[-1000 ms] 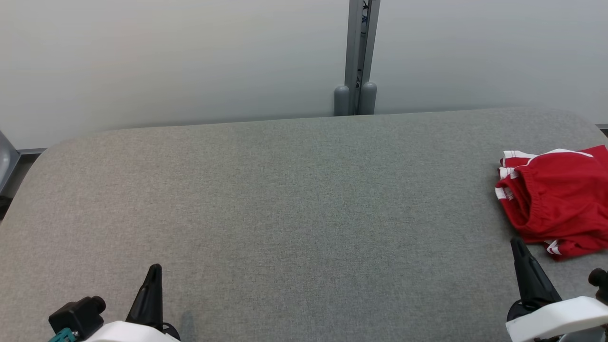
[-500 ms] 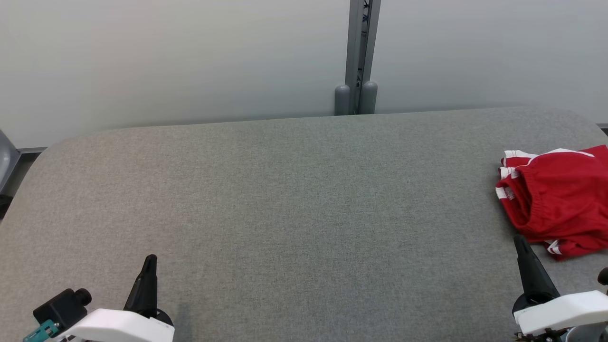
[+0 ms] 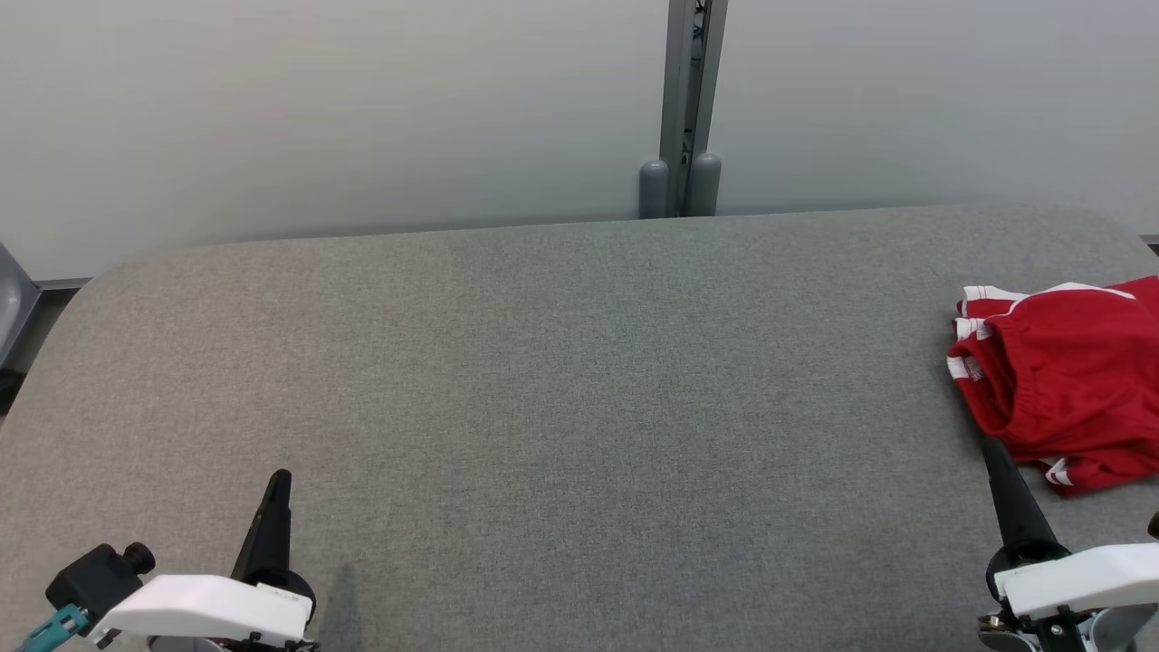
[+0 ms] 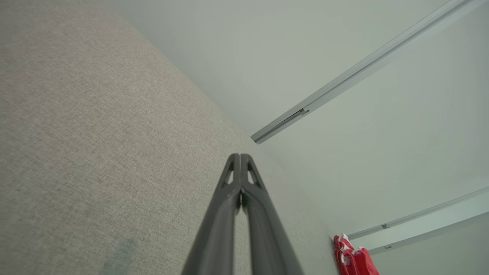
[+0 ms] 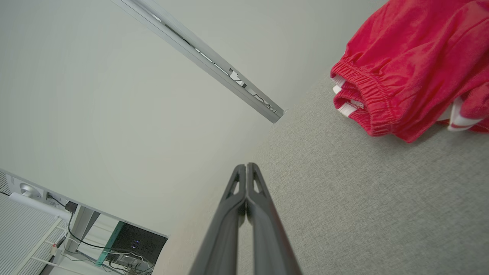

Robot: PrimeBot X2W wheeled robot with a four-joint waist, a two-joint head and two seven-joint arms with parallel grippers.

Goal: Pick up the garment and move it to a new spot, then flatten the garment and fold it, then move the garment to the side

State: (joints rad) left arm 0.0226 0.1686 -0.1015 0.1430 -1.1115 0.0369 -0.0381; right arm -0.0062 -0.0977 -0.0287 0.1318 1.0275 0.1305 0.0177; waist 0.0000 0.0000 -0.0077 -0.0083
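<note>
The red garment (image 3: pixel 1068 380) sits at the right edge of the bench (image 3: pixel 543 380). It's bunched in layers, elastic waistband turned toward the middle, white trim peeking out, and part of it runs off the head view. That lie fits two stories: a heap waiting to be lifted to a new spot, or a folded piece already parked at the side. The layers look loose rather than crisp to me, but you can't settle it from here, so check the fold before you commit to anything. If it does need lifting, I'd take the waistband edge with all layers together and raise it clear so nothing drags.

Now the claws. Your right claw (image 3: pixel 993 453) is pinched fully closed and empty, its tip near the garment's near corner but apart from it in the right wrist view. Your left claw (image 3: pixel 280 478) is closed too, holding nothing, over bare bench well away on the left.
</note>
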